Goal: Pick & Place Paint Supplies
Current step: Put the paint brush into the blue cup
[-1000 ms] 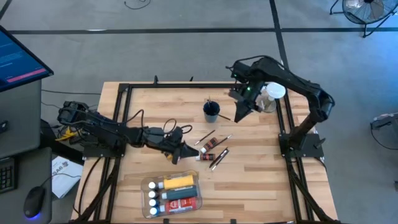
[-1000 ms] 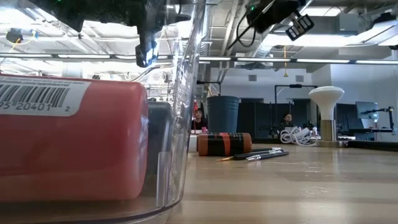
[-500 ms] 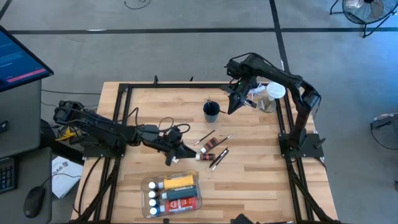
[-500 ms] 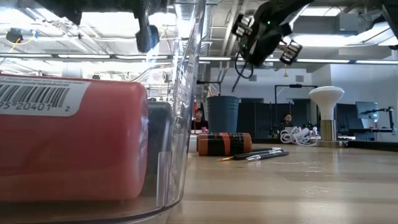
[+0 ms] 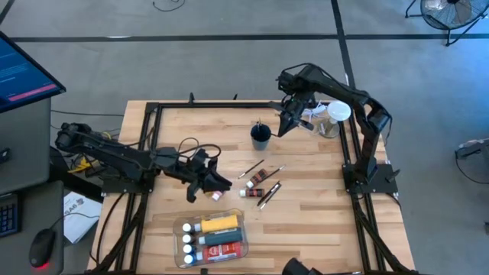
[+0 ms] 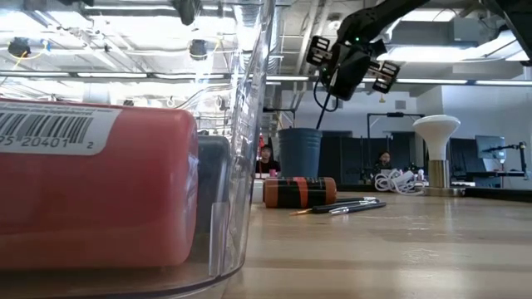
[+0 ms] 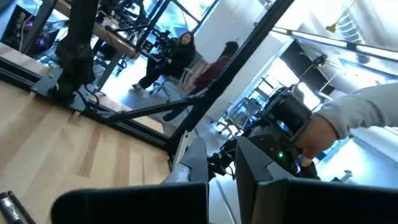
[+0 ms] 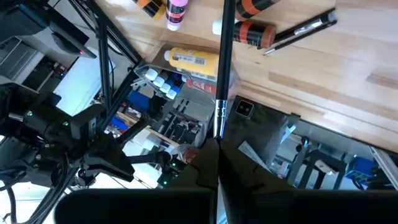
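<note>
The right gripper (image 5: 284,126) hangs over the far side of the table, just beside the dark cup (image 5: 260,137), its fingers pinched on a thin brush (image 8: 221,81) held upright, probably so it can drop handle-end into the cup. The left gripper (image 5: 216,182) sits pressed together and empty above mid-table, near a pink bottle (image 5: 216,195). A brown tube (image 5: 256,192) and loose brushes (image 5: 269,194) lie between the arms. The clear tray (image 5: 241,246) at the near edge holds the yellow bottle (image 5: 218,223) and tubes.

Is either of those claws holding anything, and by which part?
The right gripper pinches a thin brush by one end. The left gripper holds nothing.
</note>
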You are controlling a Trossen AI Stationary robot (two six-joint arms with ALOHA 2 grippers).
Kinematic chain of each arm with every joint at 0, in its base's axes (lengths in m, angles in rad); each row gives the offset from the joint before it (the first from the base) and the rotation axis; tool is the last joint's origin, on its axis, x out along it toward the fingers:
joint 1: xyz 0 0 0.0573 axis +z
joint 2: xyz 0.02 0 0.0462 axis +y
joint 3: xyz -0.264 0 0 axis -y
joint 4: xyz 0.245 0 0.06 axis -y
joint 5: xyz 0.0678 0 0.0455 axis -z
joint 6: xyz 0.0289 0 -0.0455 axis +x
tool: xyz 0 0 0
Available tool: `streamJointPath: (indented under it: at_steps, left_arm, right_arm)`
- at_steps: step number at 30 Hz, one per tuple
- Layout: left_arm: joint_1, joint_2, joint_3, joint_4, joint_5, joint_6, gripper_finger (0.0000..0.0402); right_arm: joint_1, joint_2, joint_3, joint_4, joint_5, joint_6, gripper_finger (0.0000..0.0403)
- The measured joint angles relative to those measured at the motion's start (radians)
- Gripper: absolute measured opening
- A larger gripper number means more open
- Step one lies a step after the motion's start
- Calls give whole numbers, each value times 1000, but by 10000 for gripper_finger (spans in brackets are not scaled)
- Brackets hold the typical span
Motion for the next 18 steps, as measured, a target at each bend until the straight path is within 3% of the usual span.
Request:
streamJointPath:
  at_steps: [18]
  left_arm:
    - [-69,-1,0,-55,0,15,2]
  right_arm:
    - [13,0,0,220,-29,203,0]
